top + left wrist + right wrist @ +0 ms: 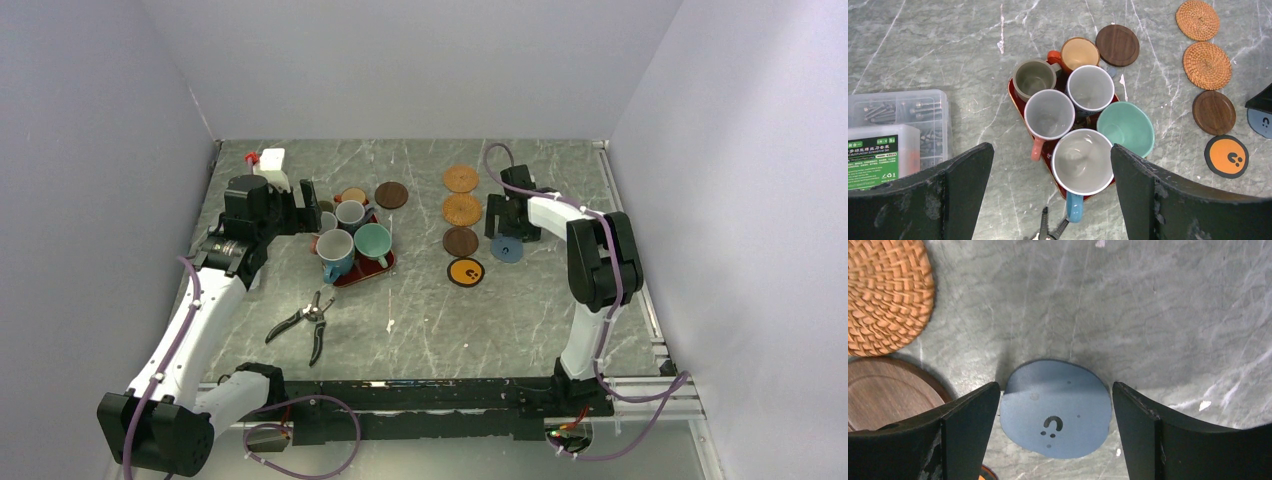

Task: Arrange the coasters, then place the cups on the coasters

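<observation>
Right gripper stands with jaws spread wide, gripping nothing, straddling the blue coaster on the marble table. At the coaster's 9 o'clock runs a 12-to-6 line: 2 woven orange coasters, a dark brown coaster, then the black coaster with an orange face. Left gripper, equally wide and empty, hovers over the red tray, which carries the olive cup, grey-white cup, pink-handled white cup, teal cup and blue cup. The orange-brown cup stands at the tray's 12 o'clock end. A clear plastic box at its 9 o'clock holds screws.
</observation>
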Available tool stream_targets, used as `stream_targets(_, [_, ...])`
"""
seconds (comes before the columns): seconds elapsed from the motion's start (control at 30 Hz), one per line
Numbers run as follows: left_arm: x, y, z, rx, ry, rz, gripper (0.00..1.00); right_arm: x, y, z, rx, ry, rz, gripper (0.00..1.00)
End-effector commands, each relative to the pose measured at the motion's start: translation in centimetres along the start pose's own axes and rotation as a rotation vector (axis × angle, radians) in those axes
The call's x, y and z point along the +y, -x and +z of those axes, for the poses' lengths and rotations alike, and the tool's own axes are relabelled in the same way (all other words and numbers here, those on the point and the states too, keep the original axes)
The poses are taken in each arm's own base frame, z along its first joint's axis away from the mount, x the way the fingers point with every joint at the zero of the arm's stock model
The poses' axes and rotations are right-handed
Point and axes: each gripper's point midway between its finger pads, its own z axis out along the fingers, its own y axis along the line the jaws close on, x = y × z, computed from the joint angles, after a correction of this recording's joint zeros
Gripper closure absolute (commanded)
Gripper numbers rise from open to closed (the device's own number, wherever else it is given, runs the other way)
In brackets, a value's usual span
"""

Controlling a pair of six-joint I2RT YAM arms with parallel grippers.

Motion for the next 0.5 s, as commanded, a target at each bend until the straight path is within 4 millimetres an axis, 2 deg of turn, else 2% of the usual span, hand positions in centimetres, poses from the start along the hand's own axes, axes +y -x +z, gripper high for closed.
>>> stream_targets(0.0, [-0.3, 1.5, -0.2, -0.041, -0.011, 0.014, 0.06, -2.1, -5.3, 0.0, 0.150, -0.066, -0.014, 0.15])
stream_targets(0.3, [-0.4, 1.4, -0.2, -0.039, -0.016, 0.012, 0.06, -2.7, -9.2, -1.4, 0.223, -0.076, 0.012, 0.21])
stream_targets(0.47, [-0.4, 1.5, -0.3, -0.043, -0.015, 0.012, 0.06, -2.2, -11.8, -2.2, 0.267, -0.069, 0.021, 0.21])
